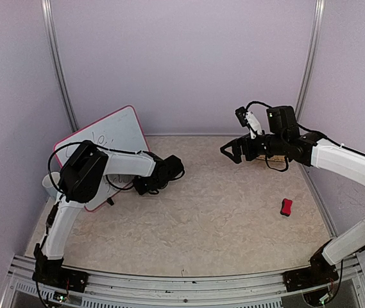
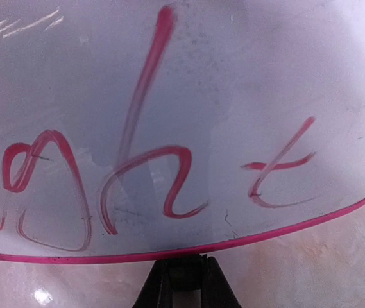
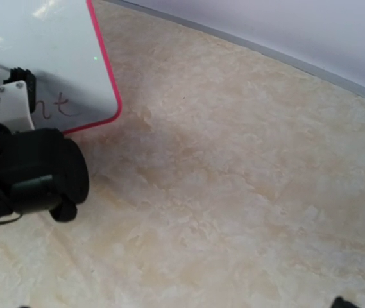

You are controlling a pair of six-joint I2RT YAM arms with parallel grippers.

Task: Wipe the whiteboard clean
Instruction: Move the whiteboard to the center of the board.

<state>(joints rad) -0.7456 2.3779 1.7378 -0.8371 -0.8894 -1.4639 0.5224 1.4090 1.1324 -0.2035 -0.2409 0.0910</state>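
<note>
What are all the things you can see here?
whiteboard: one, white with a pink-red frame, propped tilted at the table's rear left
marker writing: red scrawl on the whiteboard
small red object: one, on the table at the right
white object: one, left edge, mostly hidden
table: one, beige, marbled
left arm: white and black, reaching to the whiteboard
right arm: white and black, raised over the table
left end effector: black, shut, by the whiteboard's lower edge
right end effector: black, open, empty
</note>
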